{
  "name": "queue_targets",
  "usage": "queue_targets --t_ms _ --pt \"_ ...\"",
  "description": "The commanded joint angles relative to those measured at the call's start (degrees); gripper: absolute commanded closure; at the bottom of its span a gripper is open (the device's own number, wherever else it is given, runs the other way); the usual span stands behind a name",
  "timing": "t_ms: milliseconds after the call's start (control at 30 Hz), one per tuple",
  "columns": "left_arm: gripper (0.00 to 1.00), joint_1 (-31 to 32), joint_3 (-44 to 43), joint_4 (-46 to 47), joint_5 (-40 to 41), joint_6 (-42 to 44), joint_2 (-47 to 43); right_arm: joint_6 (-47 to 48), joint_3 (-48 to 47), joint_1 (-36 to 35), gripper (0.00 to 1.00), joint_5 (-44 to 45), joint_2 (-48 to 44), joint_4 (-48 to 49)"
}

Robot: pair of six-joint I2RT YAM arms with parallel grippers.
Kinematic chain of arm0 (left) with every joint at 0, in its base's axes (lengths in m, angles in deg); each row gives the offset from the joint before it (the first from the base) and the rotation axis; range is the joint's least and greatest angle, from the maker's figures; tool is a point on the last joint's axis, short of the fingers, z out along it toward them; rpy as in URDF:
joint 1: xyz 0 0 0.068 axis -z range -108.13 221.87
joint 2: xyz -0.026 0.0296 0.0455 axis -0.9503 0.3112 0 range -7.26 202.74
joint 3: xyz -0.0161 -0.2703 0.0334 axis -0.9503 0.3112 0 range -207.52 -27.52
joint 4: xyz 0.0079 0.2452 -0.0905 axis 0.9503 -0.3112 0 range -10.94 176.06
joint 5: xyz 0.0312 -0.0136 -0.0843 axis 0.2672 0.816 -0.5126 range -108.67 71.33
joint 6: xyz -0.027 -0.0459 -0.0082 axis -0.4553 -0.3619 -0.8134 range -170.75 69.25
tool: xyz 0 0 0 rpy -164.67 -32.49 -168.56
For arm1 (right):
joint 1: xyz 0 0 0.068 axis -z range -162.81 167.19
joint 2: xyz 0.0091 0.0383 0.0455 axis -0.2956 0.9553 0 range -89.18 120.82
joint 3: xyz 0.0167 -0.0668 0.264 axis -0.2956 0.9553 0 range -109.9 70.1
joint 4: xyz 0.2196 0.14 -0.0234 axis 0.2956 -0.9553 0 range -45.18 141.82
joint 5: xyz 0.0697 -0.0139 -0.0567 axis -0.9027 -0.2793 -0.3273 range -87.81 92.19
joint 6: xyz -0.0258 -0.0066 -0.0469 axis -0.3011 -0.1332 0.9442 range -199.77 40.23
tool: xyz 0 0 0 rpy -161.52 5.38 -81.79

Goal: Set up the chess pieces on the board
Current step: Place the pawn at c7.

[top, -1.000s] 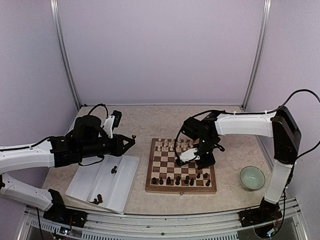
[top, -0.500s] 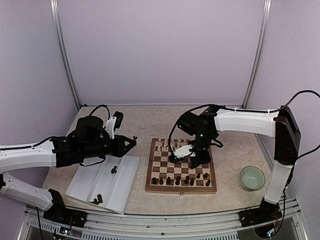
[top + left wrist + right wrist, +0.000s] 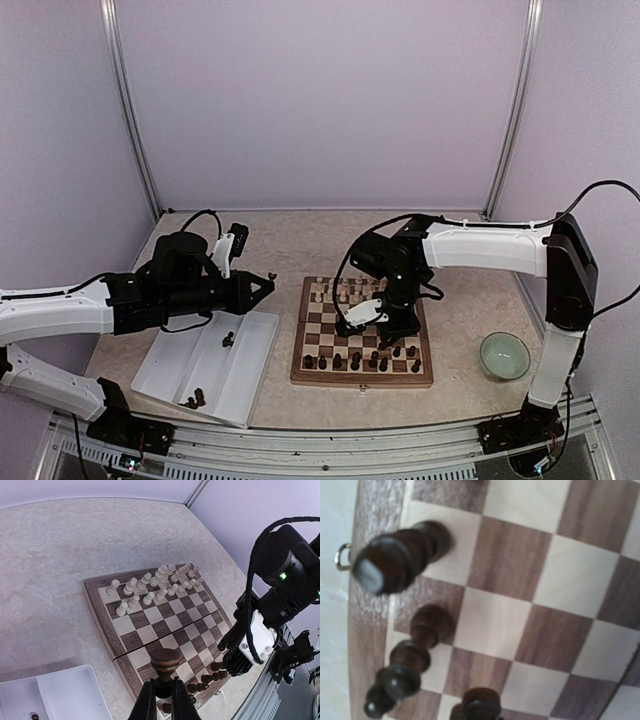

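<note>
On the board (image 3: 322, 338), chess pieces (image 3: 338, 361) flank free middle.

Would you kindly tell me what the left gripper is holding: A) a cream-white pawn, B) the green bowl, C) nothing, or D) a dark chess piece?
D: the left wrist view shows the left gripper closed on a dark chess piece.

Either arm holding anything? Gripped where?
Left jaws pinch a dark piece by its base end, head sticking out. Right jaws are shut over the board; any hold can't be told.
</note>
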Motion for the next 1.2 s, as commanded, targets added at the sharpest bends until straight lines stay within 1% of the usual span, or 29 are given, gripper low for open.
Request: queue_targets --t_ms 0,267,433,667,1000,1167 --pt "0.98 0.3 0.5 0.9 -0.4 -0.1 0.4 0.6 -0.6 -1.1 0.95 -0.6 1.9 -1.8" --pt "0.98 0.2 0.7 0.6 -0.2 0.0 0.0 0.5 -0.9 -1.5 0.94 0.1 3.1 -2.9" --pt "0.98 0.2 0.9 0.6 -0.2 0.1 0.0 0.2 -1.0 -1.7 0.91 0.1 3.3 -2.7" --pt "0.98 0.2 1.1 0.6 -0.4 0.0 0.1 0.1 -1.2 -1.9 0.86 -0.3 3.6 -2.6" --pt "0.98 0.1 1.5 0.6 -0.5 -0.3 -0.5 -0.1 -2.5 -2.0 0.72 -1.4 2.4 -3.0" --pt "0.98 0.2 1.0 0.6 -2.2 -0.3 -0.3 0.9 -3.3 -1.2 0.71 -0.9 -0.8 -4.4"
